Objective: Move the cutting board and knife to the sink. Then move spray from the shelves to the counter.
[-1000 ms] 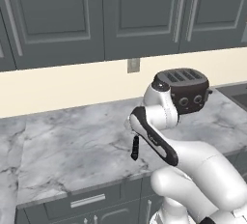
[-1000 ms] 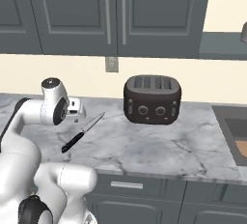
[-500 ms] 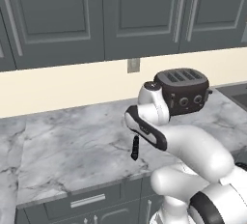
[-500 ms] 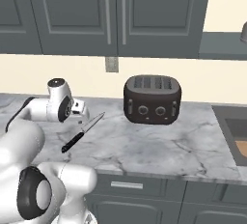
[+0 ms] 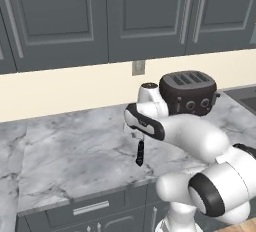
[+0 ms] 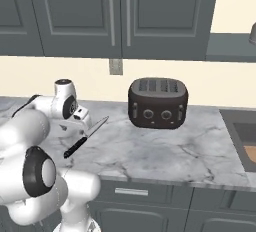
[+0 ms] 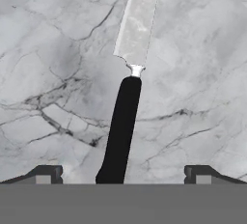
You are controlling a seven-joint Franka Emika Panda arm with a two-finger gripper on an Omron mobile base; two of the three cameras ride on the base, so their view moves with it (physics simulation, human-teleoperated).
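The knife (image 7: 122, 130) lies flat on the marble counter (image 6: 165, 151), with its black handle toward me and its silvery blade (image 7: 138, 20) pointing away. My gripper (image 7: 123, 175) hovers over the handle's end, open, one fingertip on each side and neither touching it. From the base, the gripper (image 6: 84, 125) (image 5: 136, 137) hangs just above the knife (image 6: 84, 138) (image 5: 140, 154), left of the toaster. At the far right, the sink (image 6: 239, 126) holds a light-brown corner of the cutting board (image 6: 250, 154). The spray is out of view.
A dark toaster (image 6: 157, 102) stands on the counter to the right of the knife. Dark grey cabinet doors (image 6: 120, 16) hang above. A dark shelf (image 6: 232, 47) at the upper right carries a pale object cut off by the frame edge.
The arm's elbow and lower links have swung round while the hand shifted slightly above the knife. The knife has not moved and the jaws stay open.
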